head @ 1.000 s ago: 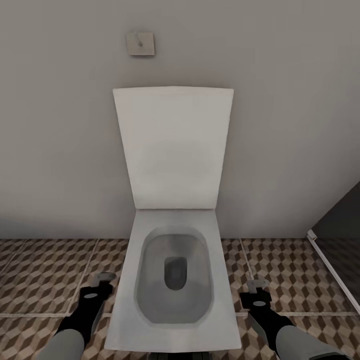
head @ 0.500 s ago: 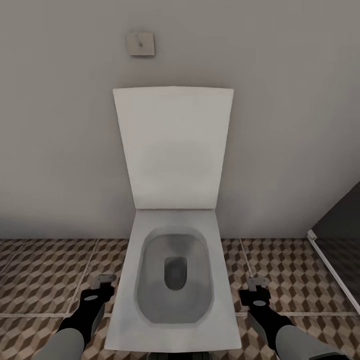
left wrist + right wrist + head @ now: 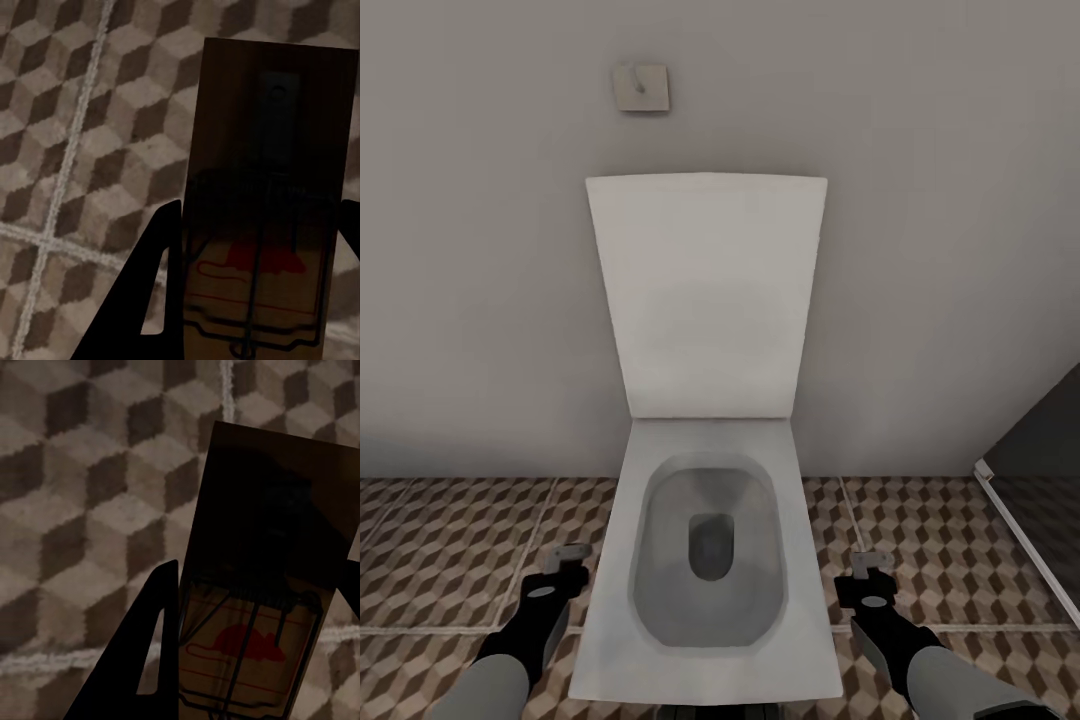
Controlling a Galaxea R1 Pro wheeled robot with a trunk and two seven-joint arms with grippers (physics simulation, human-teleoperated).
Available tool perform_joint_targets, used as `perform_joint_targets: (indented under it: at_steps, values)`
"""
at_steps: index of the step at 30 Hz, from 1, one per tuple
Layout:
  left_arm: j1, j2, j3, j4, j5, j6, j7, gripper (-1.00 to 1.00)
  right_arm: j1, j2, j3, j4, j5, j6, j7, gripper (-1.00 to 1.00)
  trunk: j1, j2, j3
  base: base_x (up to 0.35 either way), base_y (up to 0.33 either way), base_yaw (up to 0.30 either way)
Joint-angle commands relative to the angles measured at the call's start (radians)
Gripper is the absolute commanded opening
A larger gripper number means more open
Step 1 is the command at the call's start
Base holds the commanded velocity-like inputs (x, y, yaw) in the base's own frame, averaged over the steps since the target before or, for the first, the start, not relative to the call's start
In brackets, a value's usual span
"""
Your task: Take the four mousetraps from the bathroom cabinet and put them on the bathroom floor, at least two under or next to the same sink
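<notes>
Each gripper holds a mousetrap over the bathroom floor (image 3: 450, 540). In the left wrist view my left gripper (image 3: 255, 225) is shut on a tan mousetrap (image 3: 270, 150) with dark wire and a red mark, above the cube-patterned tiles (image 3: 67, 112). The right wrist view has my right gripper (image 3: 259, 585) shut on a second mousetrap (image 3: 277, 495) the same way. From the head camera, the left gripper (image 3: 565, 565) hangs left of the toilet and the right gripper (image 3: 868, 572) right of it, both low over the tiles. The cabinet and sink are out of view.
A white toilet (image 3: 610, 600) with its lid up stands straight ahead against the grey wall, between my two arms. A flush plate (image 3: 641, 88) is on the wall above. A dark panel with a white frame edge (image 3: 1025, 540) runs along the right.
The right gripper has drifted slightly toward the toilet with its mousetrap. The left arm and the camera have barely moved.
</notes>
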Motion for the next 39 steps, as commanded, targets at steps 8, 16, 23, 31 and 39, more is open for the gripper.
perform_joint_targets:
  at_steps: [8,16,23,31,39]
  values:
    - [0.0,-0.015,0.006,-0.03,-0.01,0.02,-0.001,-1.0,-0.001,-0.002,0.009,-0.001,-0.01,0.006,-0.009,-1.0,0.0,0.0,-0.001,0.0,0.0,0.0]
    - [0.0,-0.017,0.003,-0.057,-0.011,0.024,-0.001,-1.0,-0.001,-0.011,0.006,-0.001,-0.011,0.01,-0.011,-1.0,0.0,0.0,-0.001,0.0,0.0,0.0]
    - [0.0,-0.016,0.001,-0.059,-0.013,0.028,-0.001,-1.0,-0.001,-0.013,-0.004,0.0,-0.011,0.013,-0.013,-1.0,0.0,0.0,-0.001,0.0,0.0,0.0]
    - [0.0,-0.017,-0.002,-0.059,-0.017,0.035,-0.001,-1.0,-0.001,-0.015,-0.006,0.001,-0.012,0.017,-0.032,-1.0,0.0,0.0,-0.001,0.0,0.0,0.0]
    - [0.0,-0.014,-0.004,-0.059,-0.02,0.036,-0.001,-1.0,-0.001,-0.018,-0.013,0.003,-0.018,0.019,-0.042,-1.0,0.0,0.0,-0.001,0.0,0.0,0.0]
